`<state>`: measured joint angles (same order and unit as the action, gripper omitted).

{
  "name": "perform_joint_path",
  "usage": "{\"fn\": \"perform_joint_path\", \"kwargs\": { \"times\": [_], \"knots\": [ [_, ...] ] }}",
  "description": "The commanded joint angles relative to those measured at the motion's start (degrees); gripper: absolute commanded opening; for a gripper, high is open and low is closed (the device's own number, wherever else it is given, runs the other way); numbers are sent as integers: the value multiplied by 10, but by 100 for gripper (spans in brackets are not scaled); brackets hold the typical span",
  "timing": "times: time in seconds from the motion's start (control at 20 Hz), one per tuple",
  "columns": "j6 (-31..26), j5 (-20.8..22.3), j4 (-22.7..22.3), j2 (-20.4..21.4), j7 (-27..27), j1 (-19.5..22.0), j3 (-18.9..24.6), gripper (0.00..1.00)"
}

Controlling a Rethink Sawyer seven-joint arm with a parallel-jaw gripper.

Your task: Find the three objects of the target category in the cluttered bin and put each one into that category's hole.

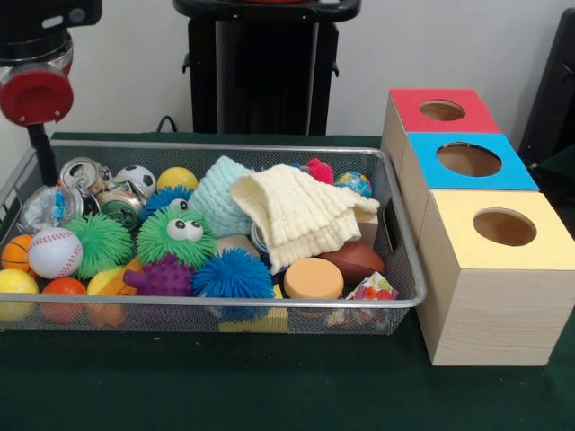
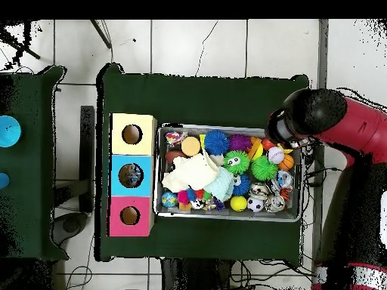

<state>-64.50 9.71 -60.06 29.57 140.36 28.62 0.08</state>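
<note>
A wire mesh bin (image 1: pixel 225 145) holds mixed clutter. Among it are a baseball (image 1: pixel 54 251), a soccer ball (image 1: pixel 137 177), a yellow ball (image 1: pixel 177 178), a brown football (image 1: pixel 355 260) and fuzzy spiky toys such as the green one with eyes (image 1: pixel 175 238). A cream cloth (image 1: pixel 296 215) lies over the middle and hides what is under it. Beside the bin stand three boxes with round holes: red (image 1: pixel 409 103), blue (image 1: pixel 427 171) and yellow (image 1: pixel 458 242). My gripper (image 1: pixel 40 154) hangs above the bin's left end near crushed cans (image 1: pixel 83 173), holding nothing that I can see.
From overhead the red and black arm (image 2: pixel 314 113) covers the bin's (image 2: pixel 227 218) upper right corner. An orange disc (image 1: pixel 313 278), a mint knitted piece (image 1: pixel 218 193) and a blue spiky ball (image 1: pixel 232 274) also lie in the bin. Green cloth (image 1: pixel 269 386) covers the table.
</note>
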Motion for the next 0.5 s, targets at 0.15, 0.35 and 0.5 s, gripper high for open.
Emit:
{"fn": "perform_joint_path", "kwargs": {
  "times": [0.15, 0.35, 0.5],
  "knots": [
    [-19, -4, -4, -30, -82, 6, 62, 100],
    [113, -19, -150, 13, 1, -11, 46, 100],
    [116, -27, -175, 27, 30, -26, 35, 100]
  ]
}}
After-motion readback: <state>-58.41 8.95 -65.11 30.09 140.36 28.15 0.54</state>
